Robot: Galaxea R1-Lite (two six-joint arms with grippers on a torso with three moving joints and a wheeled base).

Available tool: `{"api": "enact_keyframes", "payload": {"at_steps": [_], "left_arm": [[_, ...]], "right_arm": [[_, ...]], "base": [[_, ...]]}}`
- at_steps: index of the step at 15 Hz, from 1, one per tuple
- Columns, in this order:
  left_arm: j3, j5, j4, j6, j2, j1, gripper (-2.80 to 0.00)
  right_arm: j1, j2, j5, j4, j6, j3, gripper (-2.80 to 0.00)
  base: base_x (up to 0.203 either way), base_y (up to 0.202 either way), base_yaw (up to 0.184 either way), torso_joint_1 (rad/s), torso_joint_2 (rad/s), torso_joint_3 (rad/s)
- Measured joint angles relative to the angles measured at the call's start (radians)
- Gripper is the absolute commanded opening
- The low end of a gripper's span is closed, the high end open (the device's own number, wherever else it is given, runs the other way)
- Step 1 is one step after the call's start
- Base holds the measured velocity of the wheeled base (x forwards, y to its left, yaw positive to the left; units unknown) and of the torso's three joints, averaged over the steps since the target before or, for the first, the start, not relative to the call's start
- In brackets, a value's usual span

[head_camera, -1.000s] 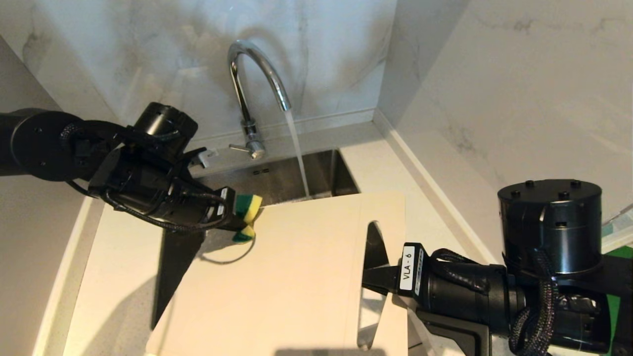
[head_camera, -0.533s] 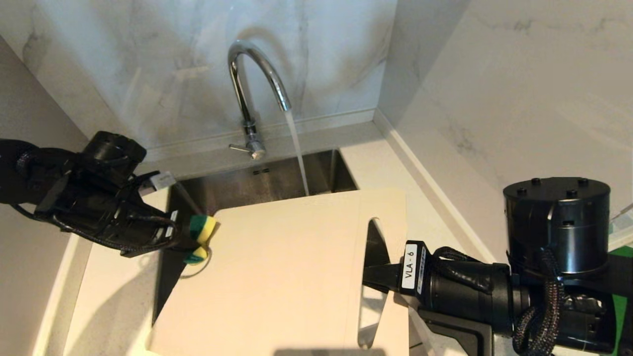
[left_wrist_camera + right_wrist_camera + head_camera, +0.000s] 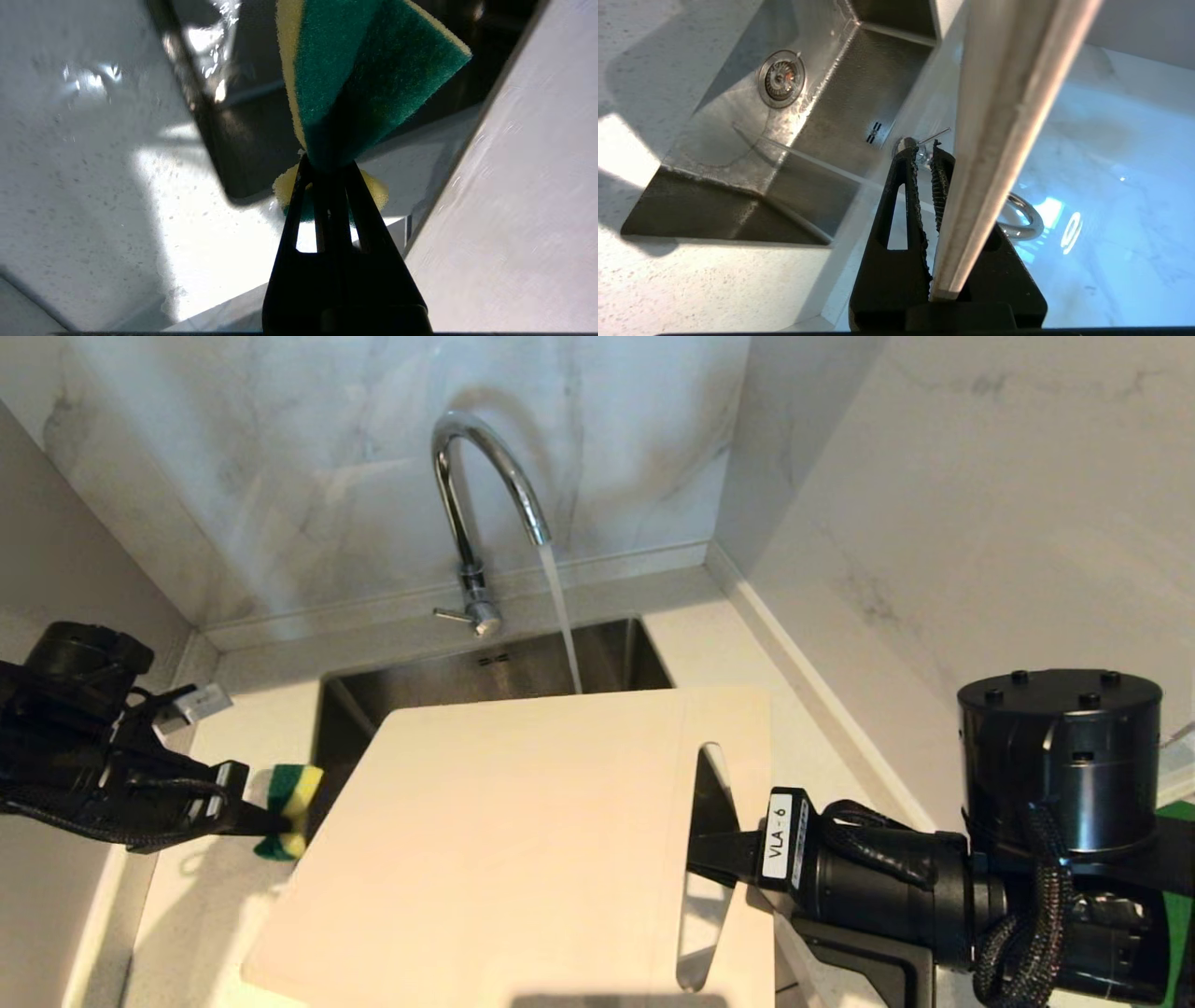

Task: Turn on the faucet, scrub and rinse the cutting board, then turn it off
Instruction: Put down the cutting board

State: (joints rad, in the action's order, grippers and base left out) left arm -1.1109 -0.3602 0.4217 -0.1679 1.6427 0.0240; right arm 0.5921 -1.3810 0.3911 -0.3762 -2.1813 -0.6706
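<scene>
The faucet (image 3: 471, 513) stands at twelve o'clock behind the sink (image 3: 504, 667), its stream (image 3: 560, 616) running down past the far edge of the board (image 3: 523, 840). The board fills the middle of the head view, held over the sink and tilted, its slot handle (image 3: 702, 868) toward three o'clock. The right gripper (image 3: 724, 859) comes in from four o'clock and pinches the board at the strip beside the slot; in the right wrist view the board's edge (image 3: 999, 154) runs between its narrow jaws. The left gripper (image 3: 266, 819) sits at nine o'clock over the counter (image 3: 233, 728), just off the board's left edge, jaws squeezed tight on a green-and-yellow sponge (image 3: 291, 795) that bulges out on either side of the fingers (image 3: 327, 219). The sponge is not touching the board.
</scene>
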Motion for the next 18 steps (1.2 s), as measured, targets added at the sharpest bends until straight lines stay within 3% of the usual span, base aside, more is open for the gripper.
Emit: {"api": "enact_keyframes", "payload": {"at_steps": [3, 6, 11, 15, 18], "left_arm": [[-0.105, 0.0, 0.037, -0.024, -0.024, 0.003, -2.8], [-0.293, 0.004, 0.134, -0.076, -0.021, 0.037, -2.8], [-0.518, 0.086, 0.24, -0.154, 0.028, 0.273, -2.8], [-0.549, 0.197, 0.241, -0.2, 0.093, 0.466, -2.8], [-0.537, 0.205, 0.239, -0.212, 0.144, 0.519, -2.8]], "right_arm": [[0.0, -0.003, 0.0, -0.001, 0.001, 0.0, -2.8], [0.0, -0.005, 0.0, 0.0, 0.0, 0.0, -2.8], [0.001, -0.002, 0.0, 0.001, 0.0, 0.004, -2.8], [0.001, 0.0, 0.001, 0.001, 0.0, 0.005, -2.8], [0.0, 0.012, 0.002, 0.004, 0.004, 0.013, -2.8]], "base": [[0.0, 0.0, 0.0, 0.0, 0.0, 0.0], [0.0, 0.0, 0.0, 0.0, 0.0, 0.0], [0.0, 0.0, 0.0, 0.0, 0.0, 0.0], [0.0, 0.0, 0.0, 0.0, 0.0, 0.0], [0.0, 0.0, 0.0, 0.0, 0.0, 0.0]]}}
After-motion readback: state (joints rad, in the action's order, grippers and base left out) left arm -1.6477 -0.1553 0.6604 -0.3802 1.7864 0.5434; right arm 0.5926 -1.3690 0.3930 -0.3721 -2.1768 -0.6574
